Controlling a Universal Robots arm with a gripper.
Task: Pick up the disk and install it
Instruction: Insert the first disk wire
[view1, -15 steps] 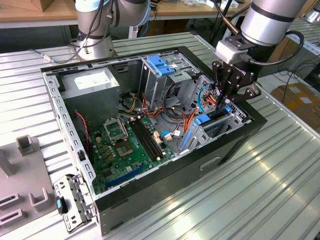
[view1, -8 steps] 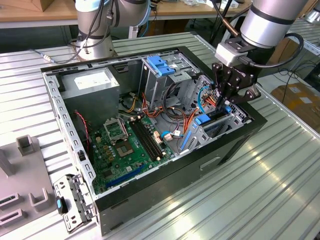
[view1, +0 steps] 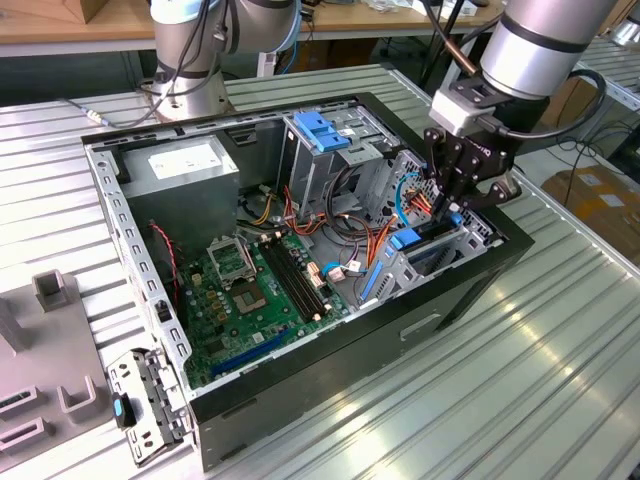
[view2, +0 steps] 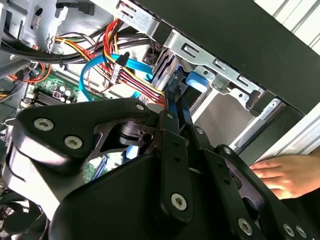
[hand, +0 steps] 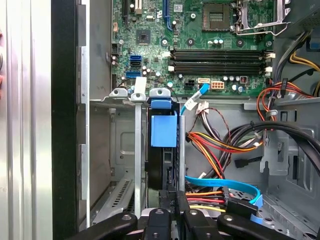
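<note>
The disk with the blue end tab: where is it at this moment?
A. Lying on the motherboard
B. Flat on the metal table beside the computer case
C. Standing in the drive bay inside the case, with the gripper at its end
C: in the first wrist view the disk stands on edge in the drive bay, and the gripper is at its end.

Disk (hand: 163, 131) sits upright in drive bay; pincer (hand: 176, 212) w/ fingers together at its edge, motherboard (hand: 200, 45) beyond.

A thick silver-grey tubular arm (view1: 545, 40) with a dark joint band carries black cables and a matte black linkage gripper (view1: 452, 190), its plates fastened by round silver screws (view2: 179, 201).
</note>
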